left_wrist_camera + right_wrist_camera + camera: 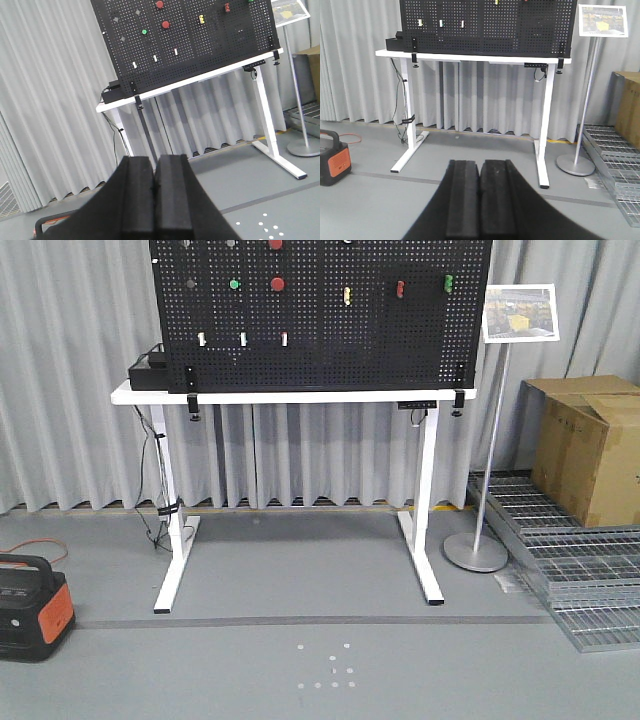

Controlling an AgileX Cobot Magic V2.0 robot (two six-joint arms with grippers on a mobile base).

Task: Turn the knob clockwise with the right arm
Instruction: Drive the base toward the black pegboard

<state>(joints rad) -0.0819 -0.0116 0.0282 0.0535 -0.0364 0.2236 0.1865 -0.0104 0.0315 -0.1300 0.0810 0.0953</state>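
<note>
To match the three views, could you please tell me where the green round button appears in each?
Front view: green round button upper left on the pegboard, left of a red button.
Left wrist view: green round button top centre, same red button to its right.
Right wrist view: not in it; the board's top is cropped.
Shared landmark: the row of three pale tabs low on the board.

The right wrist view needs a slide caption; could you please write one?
Right gripper, jaws shut, faces the pegboard on a white table across the floor.
</note>
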